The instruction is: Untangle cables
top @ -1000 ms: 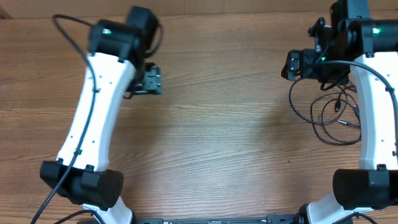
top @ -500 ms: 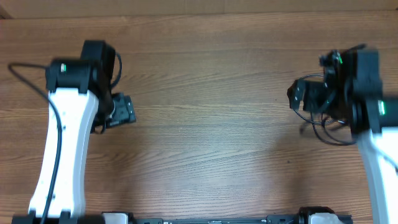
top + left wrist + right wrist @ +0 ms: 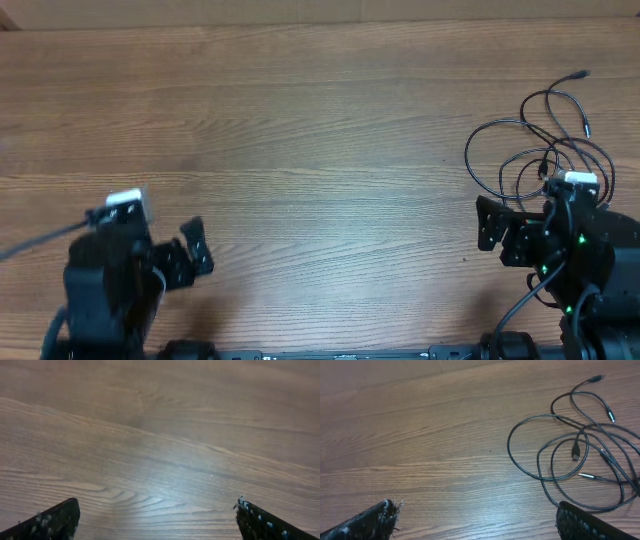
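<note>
**Black cables sprawl beyond the right gripper, off to its right**

Cables [image 3: 570, 445] lie in loose overlapping loops on the wooden table [image 3: 320, 130], ahead of the right gripper [image 3: 477, 522] and to its right, near it but not touching. The right gripper is plainly the closer one. The left gripper [image 3: 188, 258] sits well apart from it, on its left, with only bare wood in its own view. Both grippers stand wide, with nothing between the fingers.

From the right gripper the sprawl runs mostly away, and one tail ends in a plug [image 3: 594, 378] at the far side. Reaching it would likely mean going forward and swinging right.

Seen from overhead, the loops nearest the right gripper pass behind the right arm [image 3: 580, 250]. In the wrist view the loops on its right are cut off at the frame edge. Several plug ends show, but the number of cords cannot be told, nor which strand lies on top at each crossing.
</note>
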Controlling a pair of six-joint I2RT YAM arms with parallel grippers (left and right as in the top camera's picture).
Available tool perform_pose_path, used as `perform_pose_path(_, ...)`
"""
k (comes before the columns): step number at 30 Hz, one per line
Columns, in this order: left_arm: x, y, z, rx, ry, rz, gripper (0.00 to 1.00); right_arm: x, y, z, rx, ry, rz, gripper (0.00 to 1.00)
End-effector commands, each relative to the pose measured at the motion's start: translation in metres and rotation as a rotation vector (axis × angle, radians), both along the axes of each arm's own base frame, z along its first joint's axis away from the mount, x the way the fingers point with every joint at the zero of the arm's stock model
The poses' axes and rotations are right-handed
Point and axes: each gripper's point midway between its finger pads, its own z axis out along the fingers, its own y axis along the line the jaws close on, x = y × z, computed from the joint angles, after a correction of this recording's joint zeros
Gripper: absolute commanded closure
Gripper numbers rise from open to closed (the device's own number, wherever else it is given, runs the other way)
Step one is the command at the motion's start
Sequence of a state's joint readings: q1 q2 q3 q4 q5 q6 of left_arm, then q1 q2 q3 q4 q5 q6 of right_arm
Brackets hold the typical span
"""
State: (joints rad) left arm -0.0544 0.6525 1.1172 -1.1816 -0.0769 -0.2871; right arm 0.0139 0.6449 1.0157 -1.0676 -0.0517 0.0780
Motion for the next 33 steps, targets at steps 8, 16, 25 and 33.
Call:
perform_pose_path(8,-0.017,-0.002,-0.008,0.002,0.014,-0.024,0.01,0.002,0.0,-0.003,0.0,0.011,-0.005,0.0)
perform_pose_path(16,-0.023,-0.002,-0.014,0.004,0.05,-0.024,0.0,0.002,0.0,-0.004,-0.001,0.011,-0.005,0.0)
perform_pose_path(25,-0.023,-0.002,-0.014,0.004,0.05,-0.024,0.01,-0.005,-0.003,0.002,-0.016,-0.021,-0.014,0.0)
perform_pose_path(33,-0.023,-0.002,-0.014,0.004,0.05,-0.024,0.0,0.001,-0.005,0.061,-0.009,-0.455,-0.025,0.0)
